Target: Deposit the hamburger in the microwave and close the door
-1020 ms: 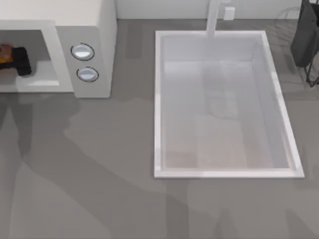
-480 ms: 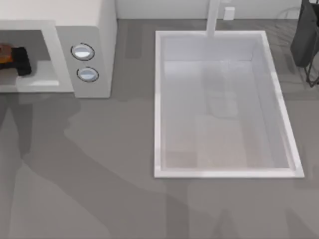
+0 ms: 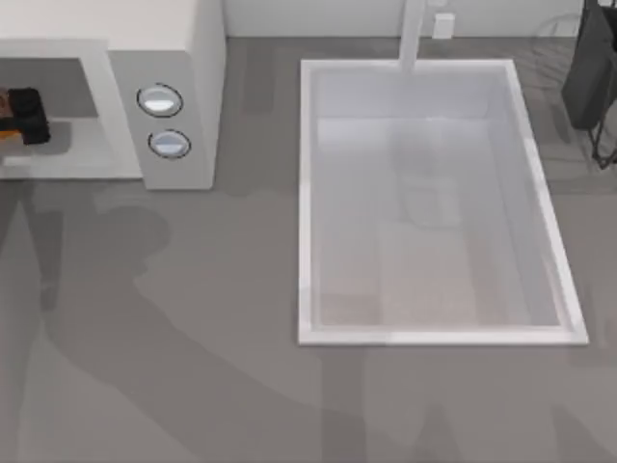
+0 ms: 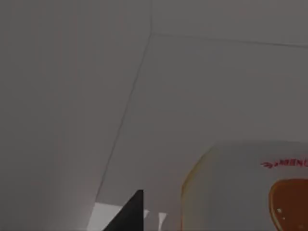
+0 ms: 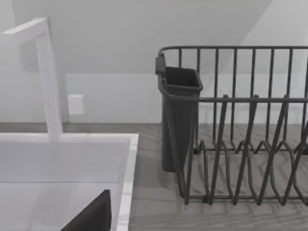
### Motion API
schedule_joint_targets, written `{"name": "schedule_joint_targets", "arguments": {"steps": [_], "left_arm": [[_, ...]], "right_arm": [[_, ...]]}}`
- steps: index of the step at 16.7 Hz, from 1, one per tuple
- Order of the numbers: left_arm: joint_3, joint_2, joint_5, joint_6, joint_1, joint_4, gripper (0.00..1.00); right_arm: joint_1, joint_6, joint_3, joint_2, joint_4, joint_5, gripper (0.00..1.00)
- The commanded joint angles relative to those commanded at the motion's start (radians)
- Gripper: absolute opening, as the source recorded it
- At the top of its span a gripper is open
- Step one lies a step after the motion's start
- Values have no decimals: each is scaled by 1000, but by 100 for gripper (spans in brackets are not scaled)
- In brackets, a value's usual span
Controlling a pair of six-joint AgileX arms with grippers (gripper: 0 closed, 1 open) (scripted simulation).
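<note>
Our left end effector [image 3: 27, 116] is reaching into the microwave [image 3: 164, 58] cavity at the desk's left edge, apparently pinching the hamburger [image 3: 8, 118] so it can be set inside before we deal with the door.

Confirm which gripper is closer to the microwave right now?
Left. The left gripper is inside the microwave cavity at the table's far left, with the hamburger beside it. The right arm is parked across the sink, by the dish rack.
</note>
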Motion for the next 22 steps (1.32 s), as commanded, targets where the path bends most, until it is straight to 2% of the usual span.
{"name": "schedule_joint_targets", "arguments": {"steps": [13,17,22], "left_arm": [[-595,-276,100,39,104,246,100],[-697,-313,109,46,134,328,100],[-739,-295,108,49,146,337,100]], "right_arm": [[0,0,0,0,0,0,100],[0,0,0,0,0,0,100],[0,0,0,0,0,0,100]]}}
